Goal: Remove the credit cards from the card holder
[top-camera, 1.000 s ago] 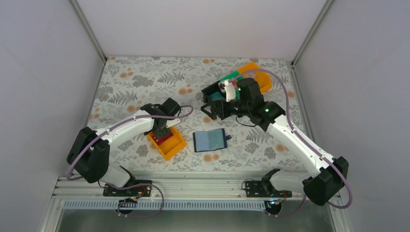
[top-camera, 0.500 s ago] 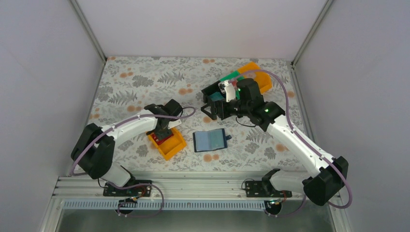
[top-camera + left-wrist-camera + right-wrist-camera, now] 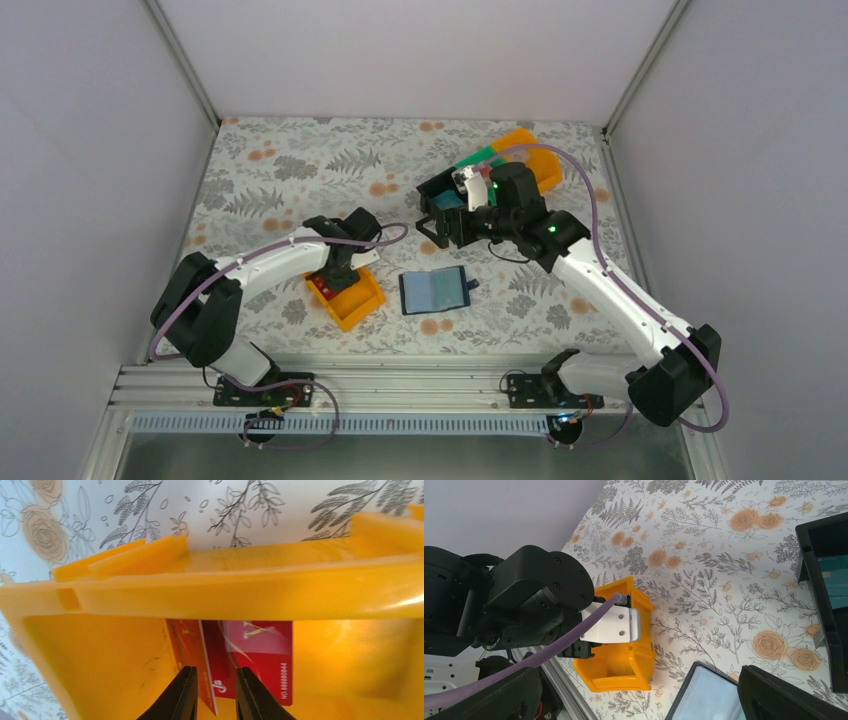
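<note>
The card holder (image 3: 434, 290) lies open and flat on the table, pale blue sleeves up; its corner (image 3: 704, 695) shows in the right wrist view. My left gripper (image 3: 335, 278) reaches down into a small orange bin (image 3: 250, 590). Its jaws (image 3: 216, 672) stand slightly apart around a red credit card (image 3: 200, 665) tilted on edge. A second red card (image 3: 265, 655) lies flat on the bin floor. My right gripper (image 3: 447, 232) hangs wide open above the table beside a black bin (image 3: 445, 195), with nothing between its fingers.
A teal card (image 3: 836, 580) lies inside the black bin. A green bin (image 3: 478, 158) and a second orange bin (image 3: 535, 160) stand behind it at the back right. The left arm's wrist (image 3: 539, 600) covers part of the near orange bin (image 3: 624, 665).
My left gripper's jaws have parted a little inside the orange bin, and the left arm has shifted slightly. The right arm and the card holder have not moved.
</note>
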Available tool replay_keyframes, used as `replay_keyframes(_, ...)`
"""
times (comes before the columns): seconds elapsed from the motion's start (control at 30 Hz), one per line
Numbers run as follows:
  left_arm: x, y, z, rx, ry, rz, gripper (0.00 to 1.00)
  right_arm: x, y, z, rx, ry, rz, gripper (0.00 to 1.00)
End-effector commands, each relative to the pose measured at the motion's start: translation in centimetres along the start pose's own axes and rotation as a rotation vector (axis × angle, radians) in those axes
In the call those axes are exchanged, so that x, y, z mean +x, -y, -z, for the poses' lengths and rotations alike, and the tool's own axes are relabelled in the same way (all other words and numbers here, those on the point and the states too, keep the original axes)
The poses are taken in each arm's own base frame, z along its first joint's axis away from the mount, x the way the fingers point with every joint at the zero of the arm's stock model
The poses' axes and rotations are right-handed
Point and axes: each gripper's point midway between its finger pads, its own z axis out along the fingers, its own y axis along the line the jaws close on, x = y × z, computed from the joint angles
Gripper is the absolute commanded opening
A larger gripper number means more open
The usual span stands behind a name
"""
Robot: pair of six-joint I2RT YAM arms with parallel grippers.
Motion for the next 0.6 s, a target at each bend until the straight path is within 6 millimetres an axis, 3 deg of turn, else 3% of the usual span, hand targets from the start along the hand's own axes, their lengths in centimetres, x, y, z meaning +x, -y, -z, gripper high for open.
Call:
replay_keyframes(0.0,-1.2,1.0,0.9,0.066,0.048,0.007,0.22,0.0,0.3,0.5,0.018,0.016,0.012,0.99)
replay_keyframes(0.13,-1.7,2.4,1.6,0.155,0.079,0.004,0.23,0.0,0.4,0.5,0.02,0.015,0.013,0.99)
replay_keyframes(0.33,-2.6,1.3,2.8,0.124,0.108,0.02,0.26,0.0,0.4,0.4,0.022,0.016,0.019,0.99)
replay_keyframes(0.43,-1.8,-1.4,1.6,-0.038,0.062,0.026,0.29,0.0,0.4,0.6,0.021,0.019,0.024,0.99)
replay_keyframes(0.57,-0.9,-0.5,-0.1,-0.018,0.02,0.014,0.39,0.0,0.4,0.8,0.029,0.023,0.026,0.99)
